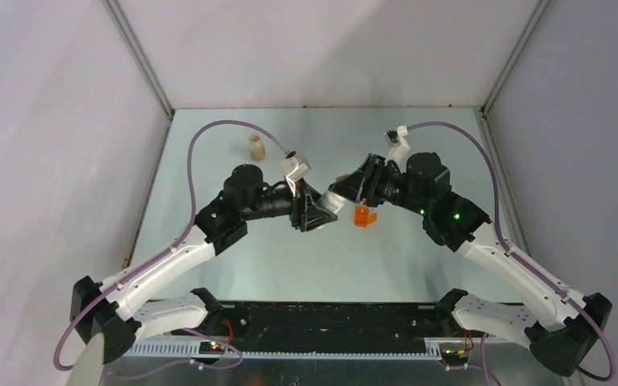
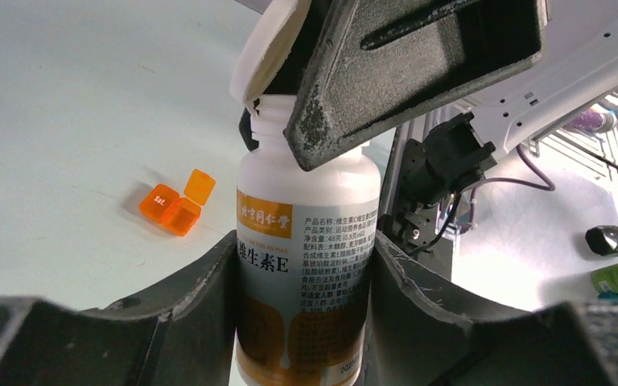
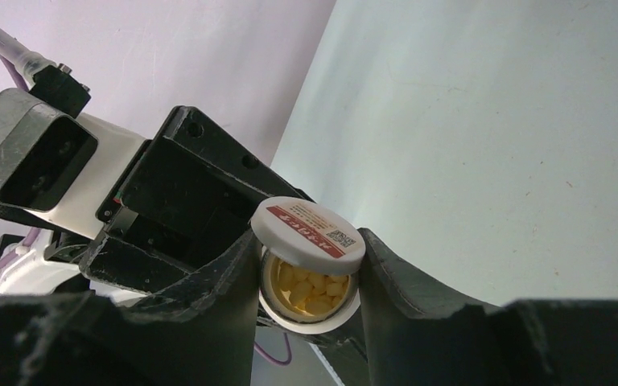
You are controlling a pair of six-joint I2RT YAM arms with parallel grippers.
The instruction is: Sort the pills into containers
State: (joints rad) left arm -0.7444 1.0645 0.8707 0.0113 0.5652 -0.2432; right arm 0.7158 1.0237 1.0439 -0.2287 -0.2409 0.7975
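The left gripper [image 2: 304, 245] is clamping the bottle [image 2: 306, 193] and the right gripper [image 3: 308, 241] is pinching its half-open lid [image 3: 310, 229], so tilting now is risking pills [image 3: 310, 288] spilling beside the pill box [image 2: 173, 209].

The left tool [image 1: 322, 211] and right tool [image 1: 350, 193] meet mid-surface [image 1: 290, 265], both clamped on one white bottle [image 2: 306, 241], barring any pass through the centre; an orange pill box [image 1: 364, 215] lies just at their 5 o'clock. A small jar [image 1: 257, 146] stands at 10 o'clock, well apart; toward 6 and 12 o'clock the way is free.
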